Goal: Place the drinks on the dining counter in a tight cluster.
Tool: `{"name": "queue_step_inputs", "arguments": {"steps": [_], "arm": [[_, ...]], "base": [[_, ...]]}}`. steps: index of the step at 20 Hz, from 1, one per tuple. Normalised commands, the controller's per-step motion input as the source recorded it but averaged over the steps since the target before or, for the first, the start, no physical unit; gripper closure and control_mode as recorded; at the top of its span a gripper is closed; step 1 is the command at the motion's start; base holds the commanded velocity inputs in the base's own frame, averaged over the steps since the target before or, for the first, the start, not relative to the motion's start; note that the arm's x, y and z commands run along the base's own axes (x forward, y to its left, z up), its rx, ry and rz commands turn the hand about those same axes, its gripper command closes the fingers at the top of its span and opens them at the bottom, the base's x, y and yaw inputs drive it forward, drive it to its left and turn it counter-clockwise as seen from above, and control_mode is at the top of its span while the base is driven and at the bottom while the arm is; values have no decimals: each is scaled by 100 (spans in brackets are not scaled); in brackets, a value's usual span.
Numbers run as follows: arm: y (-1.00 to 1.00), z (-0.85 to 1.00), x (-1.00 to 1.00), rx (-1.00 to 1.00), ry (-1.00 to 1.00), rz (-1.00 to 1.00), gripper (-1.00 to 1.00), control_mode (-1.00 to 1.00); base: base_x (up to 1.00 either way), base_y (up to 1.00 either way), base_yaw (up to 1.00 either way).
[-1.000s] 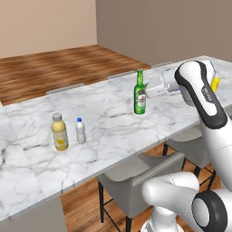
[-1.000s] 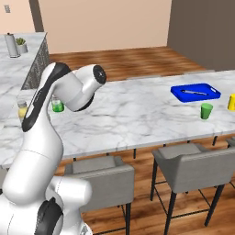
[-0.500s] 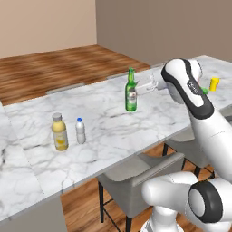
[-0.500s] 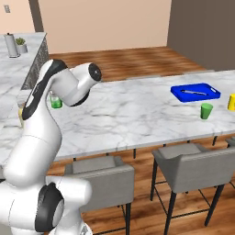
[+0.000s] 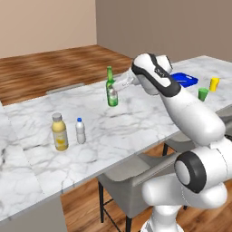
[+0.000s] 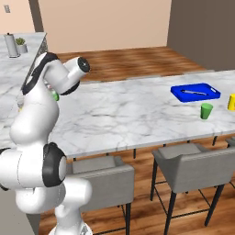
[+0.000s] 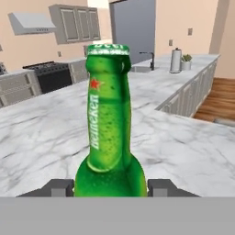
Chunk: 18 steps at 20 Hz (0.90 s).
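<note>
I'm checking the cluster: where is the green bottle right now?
In the left base view the green bottle stands upright in the gripper over the dining counter, well right of the juice bottle and clear bottle.

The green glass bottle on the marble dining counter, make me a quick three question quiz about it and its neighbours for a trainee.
1. True or false: the slim green glass bottle stands upright between the fingertips of the two-finger gripper.
2. Which drink stands nearest the stout yellow juice bottle with the pale cap? A the green glass bottle; B the small clear bottle with the blue cap; C neither.
3. Fill in: the flat blue tray lies on the white marble dining counter, beyond the small ____ cup.

Key: 1 true; 2 B; 3 green.
</note>
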Motion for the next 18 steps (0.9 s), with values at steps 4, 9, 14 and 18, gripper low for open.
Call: {"name": "queue_step_inputs", "arguments": {"steps": [4,9,14,18], "arm": [[2,-66,8,0,-5,0,100,-100],[0,-94,22,0,-5,0,100,-100],[4,-70,33,0,-5,0,100,-100],[7,-20,48,0,-1,0,100,-100]], "base": [[0,0,0],[0,0,0],[0,0,0],[0,0,0]]}}
